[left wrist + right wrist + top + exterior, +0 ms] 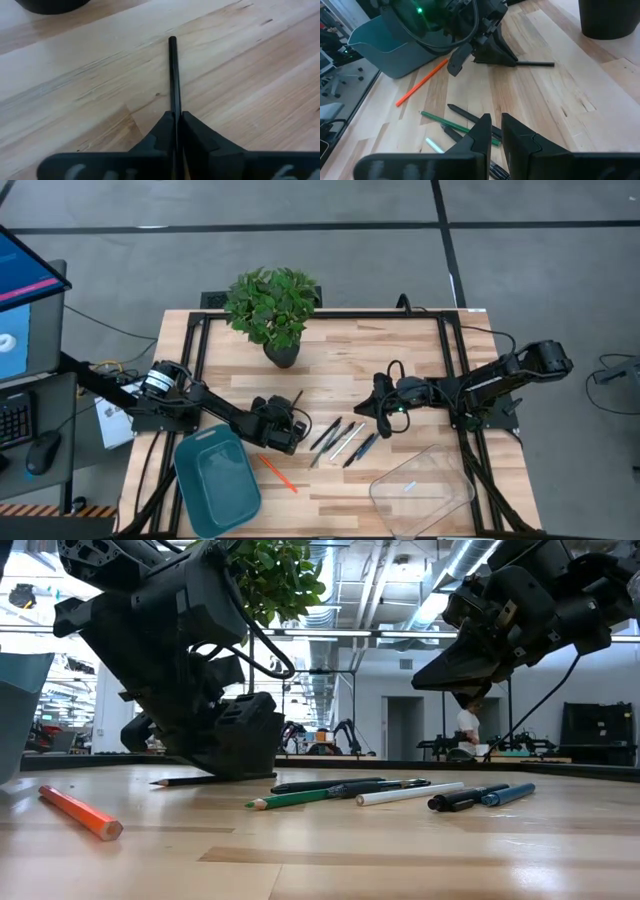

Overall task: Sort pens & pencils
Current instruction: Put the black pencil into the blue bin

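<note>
My left gripper is shut on a black pencil that lies on the wooden table, right of the teal tray. The same gripper and pencil show in the right wrist view. An orange pencil lies flat beside the tray. Several pens and pencils lie together mid-table, a green one among them. My right gripper hovers over this bunch, a narrow gap between its fingers, nothing in it. My left gripper pinches the black pencil's shaft between its two fingers. The fingers slant down from the table's near left and run along the pencil. Its blunt end sticks out ahead of them. The pencil lies flat on the table, its pointed tip behind the gripper.
A potted plant stands at the table's far side, close to the black pencil's blunt end. A clear plastic container sits at the near right. A black frame runs around the table's edges.
</note>
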